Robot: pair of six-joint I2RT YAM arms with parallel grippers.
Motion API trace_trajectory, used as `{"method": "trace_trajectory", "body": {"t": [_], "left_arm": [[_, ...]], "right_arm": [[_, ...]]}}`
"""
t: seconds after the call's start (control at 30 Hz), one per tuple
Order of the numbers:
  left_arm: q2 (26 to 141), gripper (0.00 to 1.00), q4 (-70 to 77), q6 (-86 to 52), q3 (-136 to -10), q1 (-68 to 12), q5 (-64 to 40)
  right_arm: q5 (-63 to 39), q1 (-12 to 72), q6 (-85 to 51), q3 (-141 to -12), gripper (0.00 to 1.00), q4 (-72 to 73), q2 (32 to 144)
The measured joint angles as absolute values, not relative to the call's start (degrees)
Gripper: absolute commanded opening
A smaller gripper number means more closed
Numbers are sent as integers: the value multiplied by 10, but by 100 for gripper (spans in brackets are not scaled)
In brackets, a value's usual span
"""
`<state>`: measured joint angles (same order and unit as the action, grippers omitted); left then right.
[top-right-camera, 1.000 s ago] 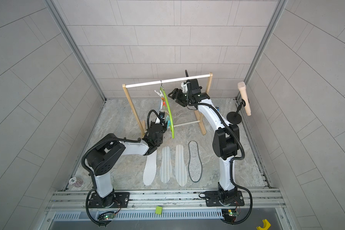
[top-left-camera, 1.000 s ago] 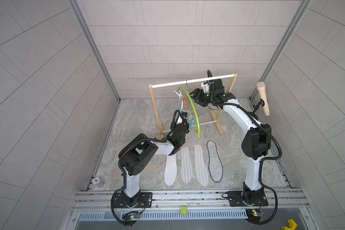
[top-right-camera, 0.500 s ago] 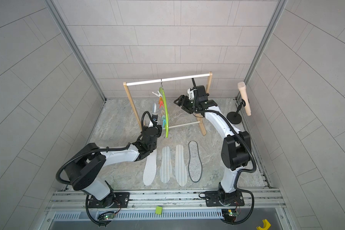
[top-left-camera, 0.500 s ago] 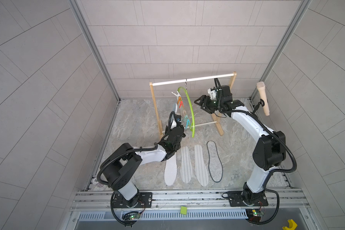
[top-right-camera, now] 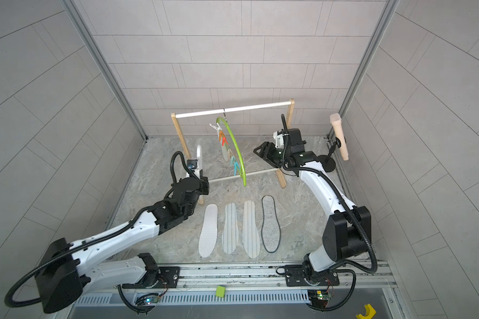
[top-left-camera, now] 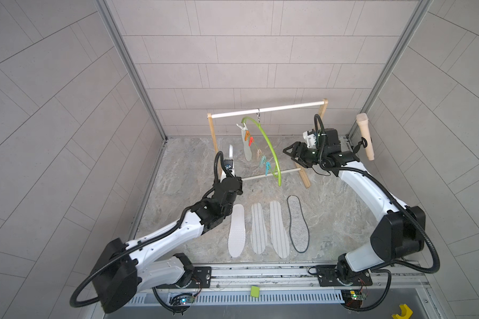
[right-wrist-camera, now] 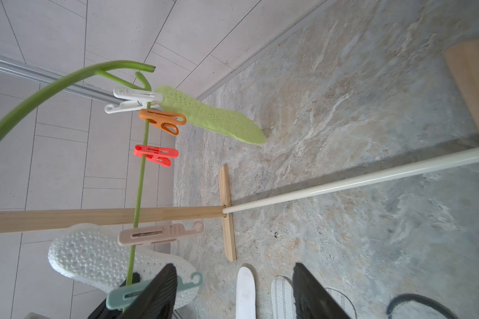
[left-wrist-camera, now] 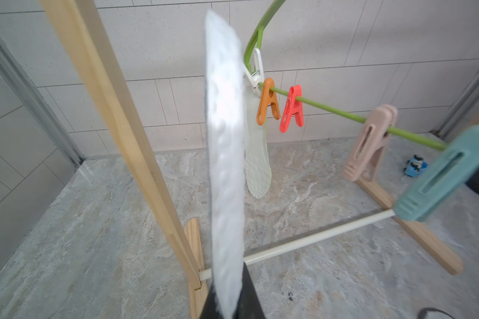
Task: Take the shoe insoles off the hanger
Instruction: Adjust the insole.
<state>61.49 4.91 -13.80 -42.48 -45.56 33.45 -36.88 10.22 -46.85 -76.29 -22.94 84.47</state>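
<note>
The lime-green hanger (top-left-camera: 271, 149) (top-right-camera: 237, 149) hangs by its hook from the rack's top rod. One pale mint insole (top-left-camera: 247, 149) (left-wrist-camera: 256, 154) (right-wrist-camera: 210, 116) dangles from its white clothespin (left-wrist-camera: 256, 71). My left gripper (top-left-camera: 229, 171) (left-wrist-camera: 227, 306) is shut on the lower end of a whitish bumpy insole (top-left-camera: 231, 151) (left-wrist-camera: 226, 165), held upright left of the hanger and free of the pins. My right gripper (top-left-camera: 286, 153) (right-wrist-camera: 234, 268) stands open to the right of the hanger, with a teal clothespin (right-wrist-camera: 127, 295) beside one finger. Several insoles (top-left-camera: 278, 229) lie flat on the floor.
The wooden rack with white rods (top-left-camera: 266, 110) holds the hanger; its left post (left-wrist-camera: 116, 132) stands close to the held insole. Orange, red, beige and teal pins (left-wrist-camera: 292, 110) are empty. A tan handle on a black stand (top-left-camera: 365, 136) is at the right wall. A small blue toy (left-wrist-camera: 415, 165) lies behind.
My left gripper has drawn away leftward from the hanger with the whitish insole in it. My right gripper has backed off to the right and its jaws have narrowed a little. The hanger has swung.
</note>
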Motion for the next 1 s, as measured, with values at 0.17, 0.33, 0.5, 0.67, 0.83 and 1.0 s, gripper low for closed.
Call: {"method": "trace_trajectory", "body": {"t": [0.17, 0.33, 0.5, 0.67, 0.83, 1.0], "left_arm": [[496, 0, -60, -189, -430, -450, 268], [432, 0, -121, -244, -470, -442, 164], [448, 0, -126, -307, -547, -440, 51], [500, 0, -107, -349, -627, -439, -45], [550, 0, -60, -404, -674, -439, -134], [574, 0, -4, -450, -687, -438, -182]], "right_arm": [[-376, 72, -444, -727, 63, -288, 743], [-388, 49, -423, -710, 63, -333, 623], [-425, 50, -420, -733, 66, -325, 521], [-471, 73, -441, -797, 70, -296, 508], [-470, 185, -489, -815, 76, -243, 538], [-439, 301, -501, -841, 77, -230, 597]]}}
